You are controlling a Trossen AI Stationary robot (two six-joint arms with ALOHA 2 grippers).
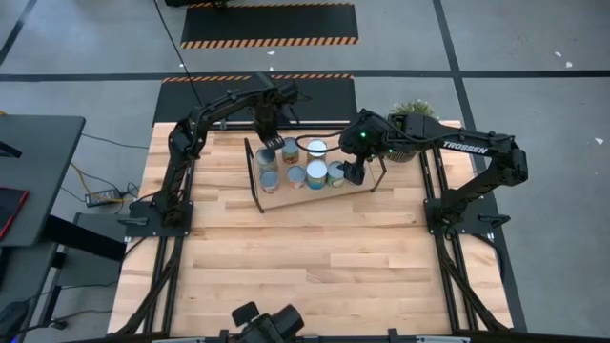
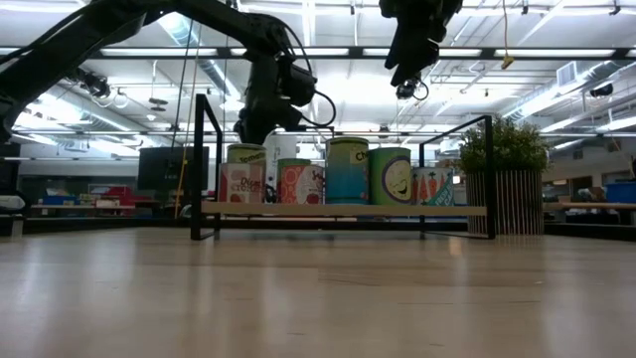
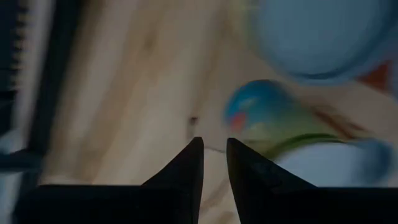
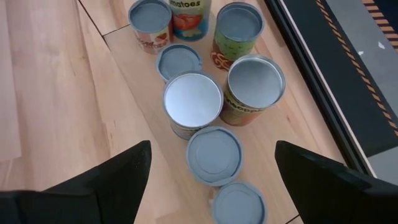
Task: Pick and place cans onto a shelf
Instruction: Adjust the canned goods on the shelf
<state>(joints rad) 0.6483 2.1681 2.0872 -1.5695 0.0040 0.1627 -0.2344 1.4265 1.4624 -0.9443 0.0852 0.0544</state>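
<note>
Looking straight down, I see the shelf [image 1: 367, 190], a slanted light-wood board with black rod frames at both ends, standing near the far edge of the wooden table [image 1: 315, 257], with the cans [image 1: 316, 175] clustered upright on it. From table height, the cans [image 2: 347, 171] form a row on the board, labels in orange-red, blue and green. My left gripper [image 1: 270, 140] hangs over the shelf's left end, just above the cans there; its own camera shows the fingers [image 3: 186, 168] nearly together with only a narrow gap, nothing between them, above bare wood beside a blurred can. My right gripper [image 1: 355, 174] hovers above the shelf's right part; its own camera shows its fingers [image 4: 127, 171] spread wide, holding nothing, over eight can tops [image 4: 193, 99]. A potted green plant [image 1: 412, 114] stands on the table just behind the shelf's right end.
</note>
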